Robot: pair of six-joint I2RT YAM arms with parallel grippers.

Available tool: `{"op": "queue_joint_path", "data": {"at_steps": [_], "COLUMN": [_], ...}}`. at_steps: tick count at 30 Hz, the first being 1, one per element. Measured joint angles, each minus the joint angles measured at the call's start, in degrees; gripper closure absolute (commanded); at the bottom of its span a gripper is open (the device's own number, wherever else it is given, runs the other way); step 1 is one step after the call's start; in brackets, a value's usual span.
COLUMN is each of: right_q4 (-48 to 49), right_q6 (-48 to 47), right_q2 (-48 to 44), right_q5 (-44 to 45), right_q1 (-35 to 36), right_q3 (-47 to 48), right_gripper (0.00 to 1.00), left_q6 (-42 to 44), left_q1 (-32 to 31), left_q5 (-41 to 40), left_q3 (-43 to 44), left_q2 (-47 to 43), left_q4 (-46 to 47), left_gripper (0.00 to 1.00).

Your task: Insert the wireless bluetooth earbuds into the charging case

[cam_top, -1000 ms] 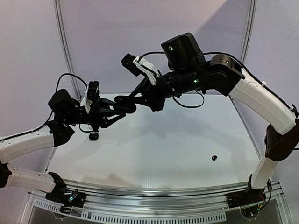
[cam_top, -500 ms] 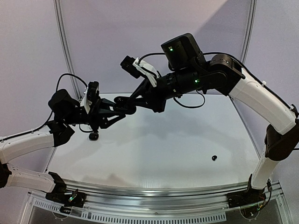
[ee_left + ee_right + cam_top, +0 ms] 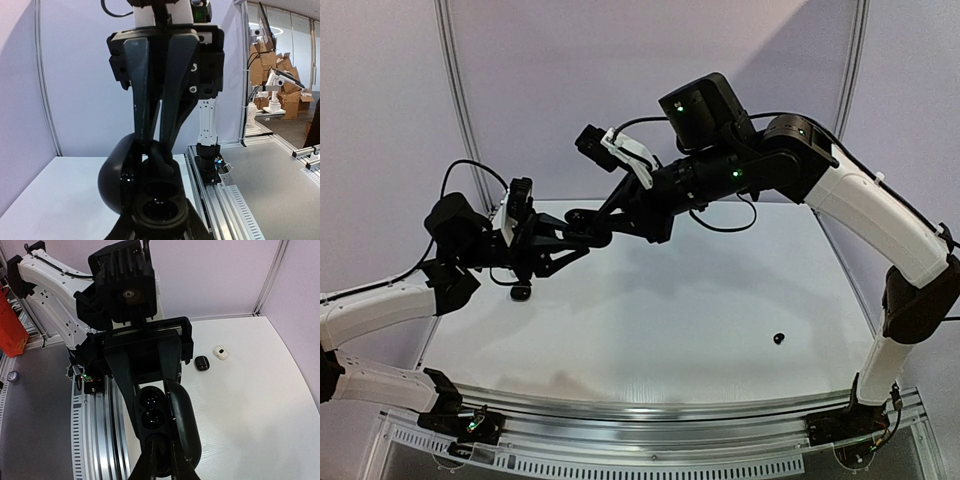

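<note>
Over white table (image 3: 720,300), left pincer (image 3: 578,238) clamps open glossy-black charging case (image 3: 155,210); right pincer (image 3: 151,145) narrow.

Air, left of centre: blocked; left gripper (image 3: 152,401) and right gripper (image 3: 152,146) meet at the open charging case (image 3: 156,202).
Far left table (image 3: 650,320): black case (image 3: 520,292), white item (image 3: 220,352).
Right front: one earbud (image 3: 778,338), open surface around it.

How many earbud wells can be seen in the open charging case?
2. Both lie in the base of the charging case: one well nearer the left end effector holding it, the other well nearer the right end effector. None seems hidden.
</note>
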Motion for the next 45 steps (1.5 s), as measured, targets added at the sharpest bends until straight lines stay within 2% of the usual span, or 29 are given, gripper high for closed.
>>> {"op": "queue_joint_path", "data": {"at_steps": [3,7,10,15,22,27,31,38,45], "right_q4": [0.0,-0.1,-0.1,-0.6,-1.6,-2.0,-1.8,-1.8,-2.0], "right_q6": [0.1,-0.1,-0.2,0.1,1.0,1.4,1.8,1.7,2.0], "right_q2": [0.2,0.2,0.2,0.5,1.1,1.4,1.4,1.4,1.4], "right_q5": [0.0,-0.2,-0.4,-1.1,-1.1,-0.8,-1.0,-1.4,-2.3], "right_q1": [0.0,0.0,-0.1,-0.1,-0.1,-0.1,-0.2,-0.2,-0.4], "right_q3": [0.2,0.4,0.4,0.5,0.8,0.8,1.0,1.0,1.0], "right_gripper": [0.98,0.99,0.92,0.85,0.82,0.94,1.0,1.0,0.86], "left_q6": [0.6,0.9,1.2,1.7,2.5,2.7,2.8,2.9,2.9], "left_q1": [0.0,0.0,0.0,0.0,0.0,0.0,0.0,0.0,0.0], "left_q5": [0.0,0.0,0.0,0.0,-0.3,-0.3,-0.1,0.0,-0.4], "left_q3": [-0.1,-0.1,-0.2,-0.2,-0.2,-0.2,-0.3,-0.3,-0.3], "left_q2": [0.0,0.0,0.0,0.0,0.0,0.0,0.0,0.0,0.0], "left_q4": [-0.3,-0.5,-0.5,-0.5,-1.1,-1.8,-2.3,-2.3,-2.2], "left_gripper": [1.0,1.0,1.0,1.0,1.0,1.0,1.0,1.0,1.0]}}
